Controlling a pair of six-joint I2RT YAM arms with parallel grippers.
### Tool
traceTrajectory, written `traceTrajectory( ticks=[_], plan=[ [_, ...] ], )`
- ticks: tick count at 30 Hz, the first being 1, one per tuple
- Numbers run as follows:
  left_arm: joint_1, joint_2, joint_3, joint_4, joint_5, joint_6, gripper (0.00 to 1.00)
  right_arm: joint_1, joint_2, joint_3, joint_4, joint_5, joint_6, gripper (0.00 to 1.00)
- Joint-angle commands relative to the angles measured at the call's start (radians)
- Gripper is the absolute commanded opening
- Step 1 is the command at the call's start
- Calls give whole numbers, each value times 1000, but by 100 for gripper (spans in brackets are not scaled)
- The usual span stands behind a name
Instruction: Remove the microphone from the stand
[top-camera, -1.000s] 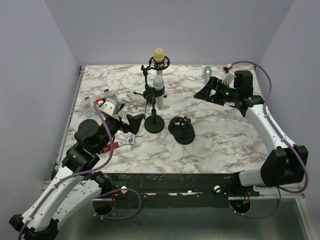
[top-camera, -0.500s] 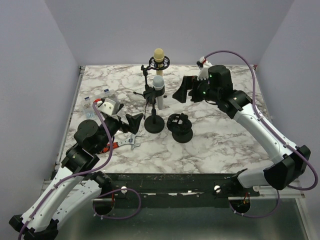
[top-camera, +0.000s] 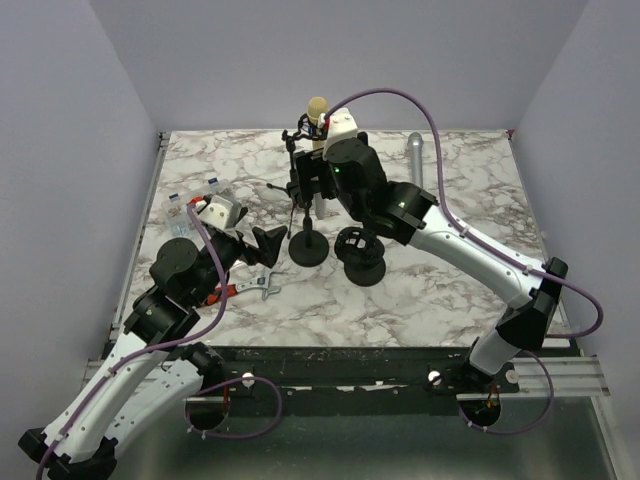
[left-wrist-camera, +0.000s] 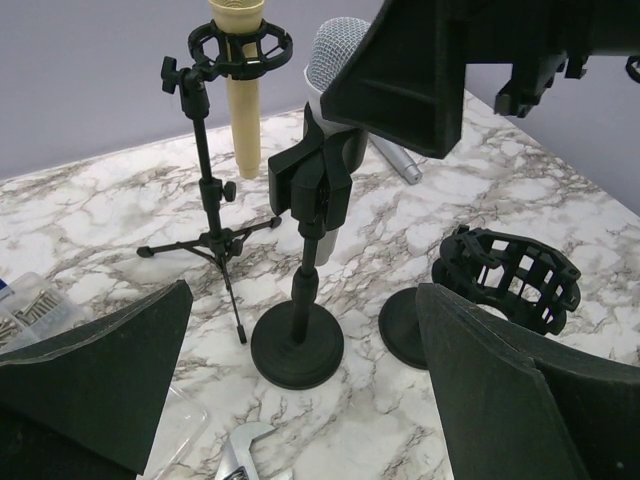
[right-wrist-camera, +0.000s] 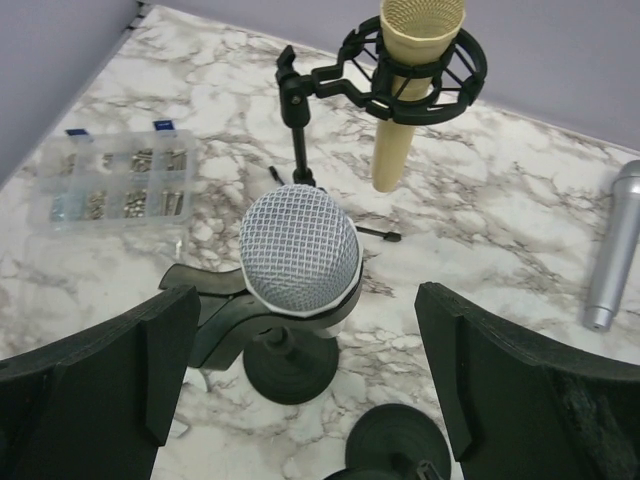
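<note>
Toppling looms for the black round-based stand (left-wrist-camera: 297, 345) if the wide-open, empty right claw (right-wrist-camera: 303, 385) drags the silver mesh-headed microphone (right-wrist-camera: 300, 250) sideways toward twelve o'clock.

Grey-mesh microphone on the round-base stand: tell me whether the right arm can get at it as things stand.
Probably yes. The right tool hangs open above the microphone, its fingers either side of the mesh head, nothing between. The clip holds only the body below.

Bright, even light throughout; soft shadows, sharp focus, no glare.
</note>
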Motion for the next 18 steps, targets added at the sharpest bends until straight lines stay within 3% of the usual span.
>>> traceTrajectory(
  ticks=[1, 5, 10, 15, 18],
  plan=[
    [-4, 15, -4, -1, -9, -8, 99, 24, 69, 73, 3, 206, -46, 96],
    [-4, 32, -10, 5, -1, -12, 99, 26, 102, 90, 14, 212, -51, 89],
    [-4, 55, -14, 11, 16, -17, 99, 26, 118, 88, 33, 188, -55, 71],
    [-3, 70, -20, 24, 36, -20, 99, 26, 138, 89, 53, 171, -81, 71],
    [-3, 81, -24, 29, 39, -20, 99, 27, 158, 110, 44, 163, -81, 79]
  ],
)
